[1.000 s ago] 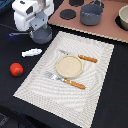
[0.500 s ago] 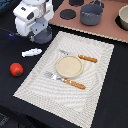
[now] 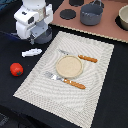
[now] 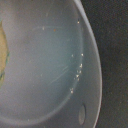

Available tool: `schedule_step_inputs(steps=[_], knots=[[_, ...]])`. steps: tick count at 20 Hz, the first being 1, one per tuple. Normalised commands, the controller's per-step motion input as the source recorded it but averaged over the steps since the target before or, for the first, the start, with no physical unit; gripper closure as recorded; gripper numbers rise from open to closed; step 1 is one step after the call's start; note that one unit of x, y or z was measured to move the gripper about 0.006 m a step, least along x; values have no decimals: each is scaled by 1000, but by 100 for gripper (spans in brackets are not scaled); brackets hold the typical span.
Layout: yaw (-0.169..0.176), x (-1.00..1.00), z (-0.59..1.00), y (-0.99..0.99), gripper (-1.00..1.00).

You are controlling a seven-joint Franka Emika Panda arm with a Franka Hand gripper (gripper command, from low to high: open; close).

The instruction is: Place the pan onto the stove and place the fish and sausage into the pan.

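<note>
The white arm's gripper [image 3: 41, 38] is hanging right over the small grey-blue saucepan [image 4: 45, 65], probably lining up a grab; it's wide open. The pinkish-brown burner board [image 3: 107, 30] is sitting close by, while the lumpy white fish piece [image 3: 31, 52] and red sausage ball [image 3: 16, 69] are waiting nearby.

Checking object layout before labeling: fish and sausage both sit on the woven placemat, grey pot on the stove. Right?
Not quite. In the exterior view the fish and sausage lie on the black table, off the placemat toward the exterior view's left. The grey pot is on the stove, as stated.
</note>
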Motion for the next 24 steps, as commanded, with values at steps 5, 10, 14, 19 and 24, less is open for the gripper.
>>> schedule_step_inputs(steps=[5, 10, 14, 19, 24], knots=[[0, -183, -191, 0, 100], [0, -132, -125, 0, 100], [0, -140, -127, 0, 100], [0, -157, -142, 0, 100], [0, -154, -126, 0, 100]])
